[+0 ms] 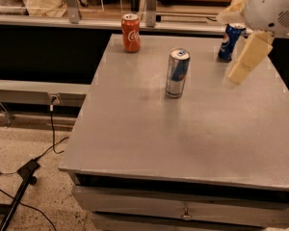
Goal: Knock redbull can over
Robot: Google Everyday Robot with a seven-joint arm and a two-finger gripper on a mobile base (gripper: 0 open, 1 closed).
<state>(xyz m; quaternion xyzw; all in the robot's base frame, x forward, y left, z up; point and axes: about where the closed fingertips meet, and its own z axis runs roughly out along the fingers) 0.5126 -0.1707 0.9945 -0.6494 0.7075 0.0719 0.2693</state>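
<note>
The redbull can (177, 72), slim, silver with blue panels, stands upright near the middle of the grey table (183, 134). My gripper (227, 49) hangs from the white arm (272, 6) at the upper right, above the table and to the right of the can, clearly apart from it. Its two cream fingers (248, 57) are spread open and hold nothing. The lower finger points down and left, toward the can's side of the table.
An orange-red Coca-Cola can (131, 32) stands at the table's far left. A dark-blue Pepsi can (229, 42) stands at the far right, just behind my gripper. A counter runs along the back. A cable and stand (24, 177) lie on the floor to the left.
</note>
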